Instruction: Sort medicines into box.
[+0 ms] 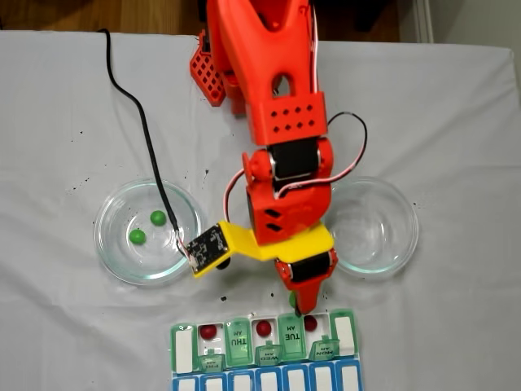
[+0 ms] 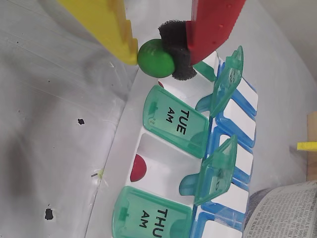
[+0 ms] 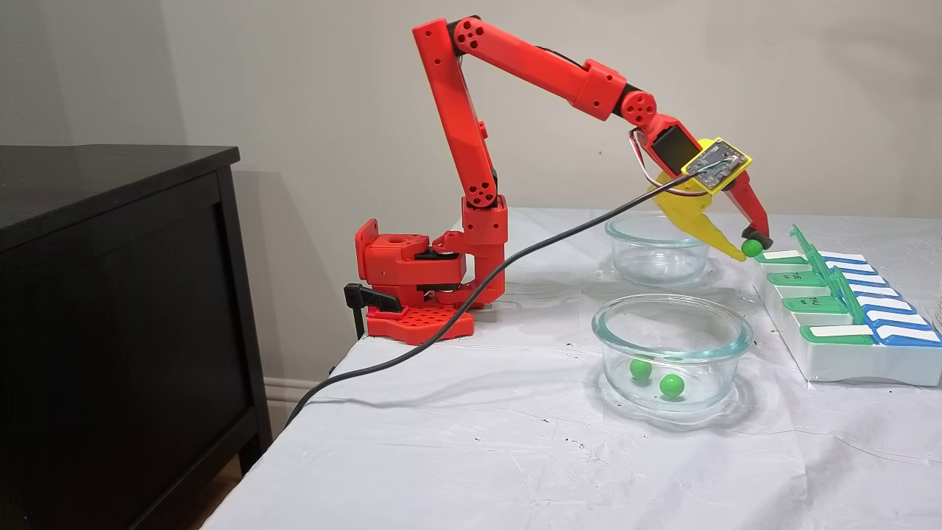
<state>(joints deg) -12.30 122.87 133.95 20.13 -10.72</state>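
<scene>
While the gripper (image 2: 157, 55) pinches one green ball (image 2: 155, 58), two green balls (image 1: 147, 227) remain.

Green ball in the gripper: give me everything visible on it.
The green ball is small, round and glossy, with no visible marks. The gripper pinches it between a yellow finger and a black foam pad on the red finger. It hangs just above the near edge of the pill organizer, beside the shut TUE AM lid, and touches nothing else.
</scene>
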